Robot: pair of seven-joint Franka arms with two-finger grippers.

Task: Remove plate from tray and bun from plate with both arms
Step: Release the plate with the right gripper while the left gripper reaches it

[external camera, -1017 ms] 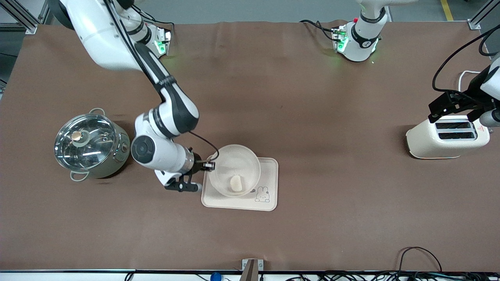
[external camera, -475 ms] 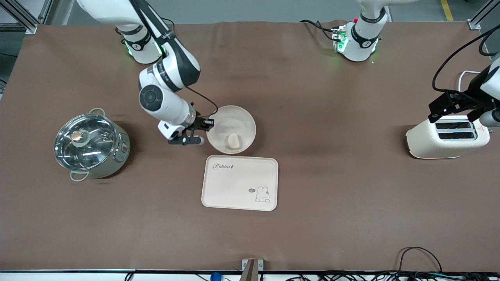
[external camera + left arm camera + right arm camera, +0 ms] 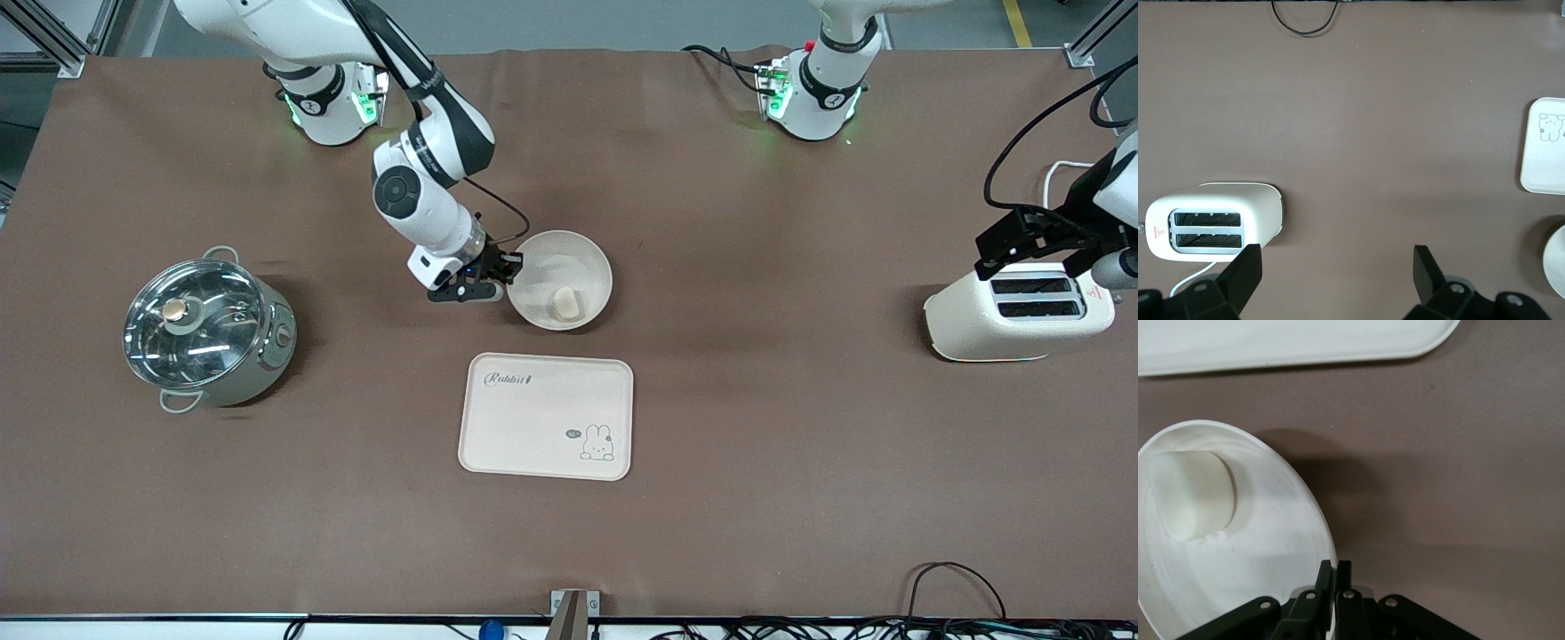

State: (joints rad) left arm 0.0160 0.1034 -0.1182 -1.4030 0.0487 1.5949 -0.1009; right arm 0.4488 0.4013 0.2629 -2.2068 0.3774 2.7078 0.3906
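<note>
Brown desk (image 3: 711, 427), right gripper (image 3: 508, 268) jaws pinching plate (image 3: 582, 267) rim, plate above desk farther from front camera than tray (image 3: 545, 416), bun (image 3: 564, 303) on plate, left gripper (image 3: 1335, 270) waiting over toaster (image 3: 1016, 313), jaws spread.
</note>
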